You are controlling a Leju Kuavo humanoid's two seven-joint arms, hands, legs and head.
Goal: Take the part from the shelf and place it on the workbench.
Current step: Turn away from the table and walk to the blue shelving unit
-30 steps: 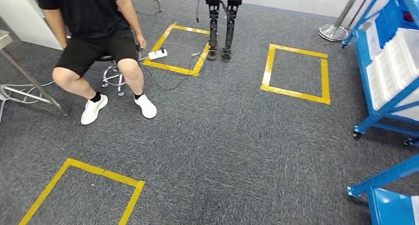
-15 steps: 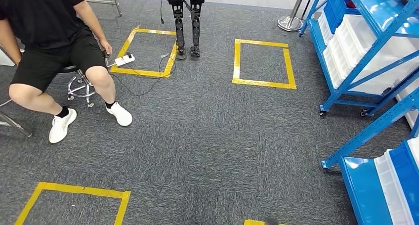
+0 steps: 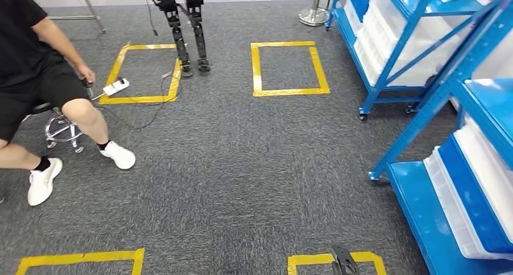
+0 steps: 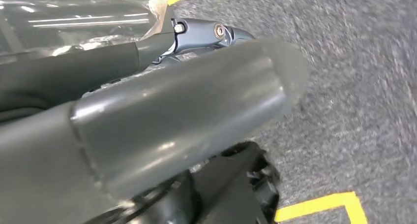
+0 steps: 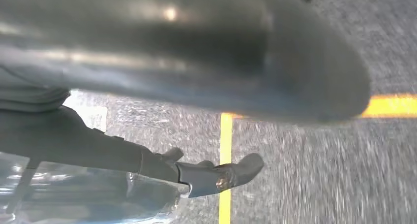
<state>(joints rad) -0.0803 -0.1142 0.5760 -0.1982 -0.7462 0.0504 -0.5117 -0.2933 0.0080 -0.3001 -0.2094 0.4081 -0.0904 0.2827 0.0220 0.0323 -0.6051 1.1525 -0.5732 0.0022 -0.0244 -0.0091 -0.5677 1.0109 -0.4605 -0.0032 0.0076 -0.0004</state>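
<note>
**Part.** We cannot pick it out. By the task it sits on the shelf, most likely in one of the bins, whose contents are hidden from us.

**Shelf** [image 3: 417, 115]. A blue steel rack on the robot's right. Its lowest deck carries a white bin [image 3: 460, 220] with a blue bin [image 3: 478, 196] just beside it. A second blue rack [image 3: 387, 92] stands further off, stacked with white bins.

**Left hand** [image 4: 147, 115]. It hangs over the carpet. One dark finger [image 4: 206, 34] lies stretched out beside a glossy, film-like surface. The hand is open and holding nothing.

**Right hand** [image 5: 172, 51]. It also hangs low, with a finger [image 5: 211, 177] extended next to the same kind of sheen. It is likewise open and empty.

**Surroundings.**
- Grey carpet floor [image 3: 230, 166].
- A yellow taped square [image 3: 287, 92] near the far rack, with others around it.
- A seated person [image 3: 36, 75] on a stool [image 3: 57, 127], well apart on the left.
- A power strip [image 3: 115, 86] on the tape line.
- The legs of another robot [image 3: 187, 33].
- A stanchion base [image 3: 313, 18].

**Step in hand.** We judge this to be the approach to the shelf, with the pick not yet begun.

**Next move.** It calls for squaring up to the near rack and closing in beside its front post. The robot then needs to look into the bins to find the part before raising an arm.
</note>
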